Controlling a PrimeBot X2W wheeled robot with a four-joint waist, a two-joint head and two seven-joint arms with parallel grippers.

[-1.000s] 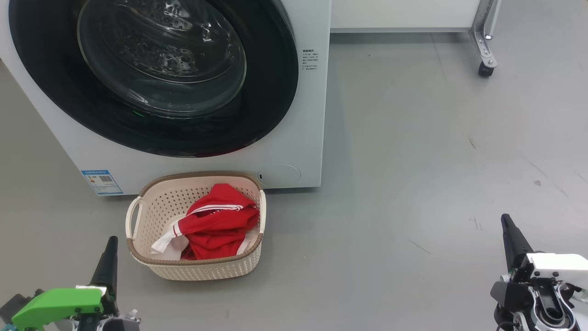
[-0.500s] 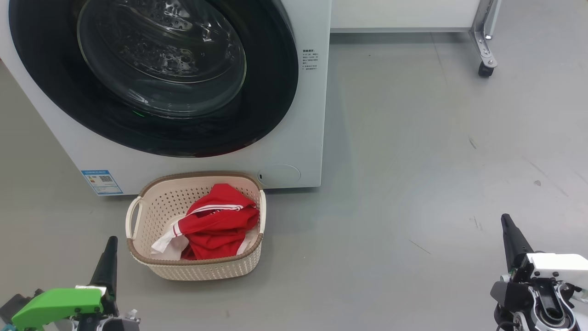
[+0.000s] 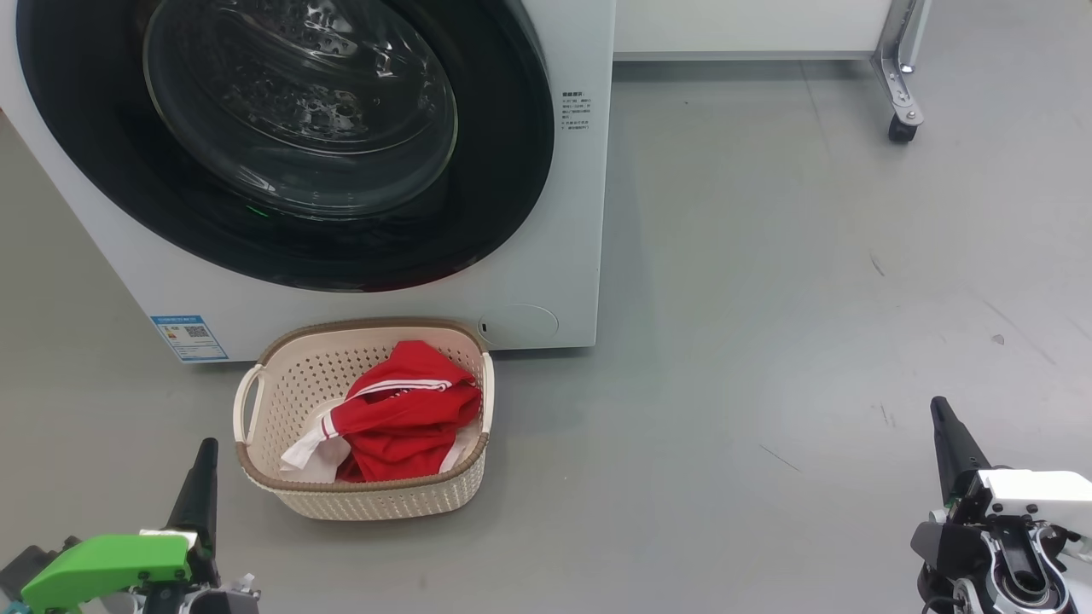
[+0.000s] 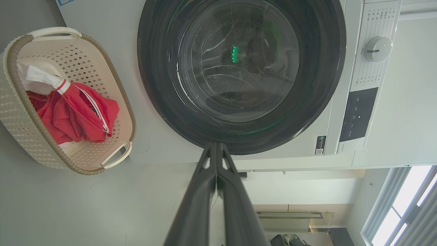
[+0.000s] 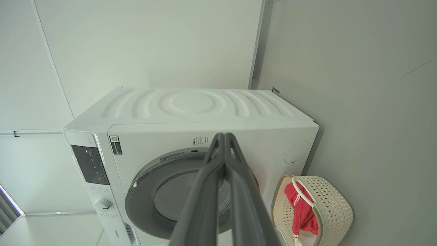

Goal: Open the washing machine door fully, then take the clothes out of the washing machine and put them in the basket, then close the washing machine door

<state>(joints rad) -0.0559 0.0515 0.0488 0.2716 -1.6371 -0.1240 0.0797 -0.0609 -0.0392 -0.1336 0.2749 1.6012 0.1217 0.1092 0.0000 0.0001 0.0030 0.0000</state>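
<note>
Clothes (image 3: 401,409): one red-and-white heap you see in the single basket (image 3: 375,503), at 6 o'clock; garment count unclear.
Washing machine door (image 3: 512,170): one, closed; your head view cuts its top off.
Left gripper (image 3: 207,445): one, 7 o'clock, jaws pressed together, empty.
Right gripper (image 3: 938,405): one, 5 o'clock, likewise closed, empty.

The head view looks steeply down, close, at the lower front of the white front-loading washing machine (image 3: 546,256) and the grey floor (image 3: 768,341). The left wrist view, rolled sideways, squarely faces the round black-rimmed glass door (image 4: 239,68) from near. The right wrist view, also rolled, looks from farther right. All share the cream perforated plastic basket (image 3: 384,503).
</note>
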